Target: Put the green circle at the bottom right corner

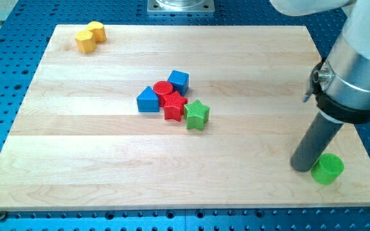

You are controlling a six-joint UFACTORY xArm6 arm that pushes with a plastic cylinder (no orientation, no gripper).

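Closing in on the finish: my tip point(300, 168) sits right against the left side of the green circle point(327, 169), which lies near the board's point(108, 160) near right corner, a little short of the edge. No claw on this arm to spread or pinch, just the bare rod, so nothing is held. By my read, the final nudge is in hand. The next move calls for a short, gentle shove right and nearward, careful not to tip the circle off the board. Well apart, mid-board, huddle the blue cube point(179, 81), red circle point(162, 89), blue triangle point(148, 100), red star point(175, 106) and green star point(197, 115); yellow blocks point(90, 37) sit far left.
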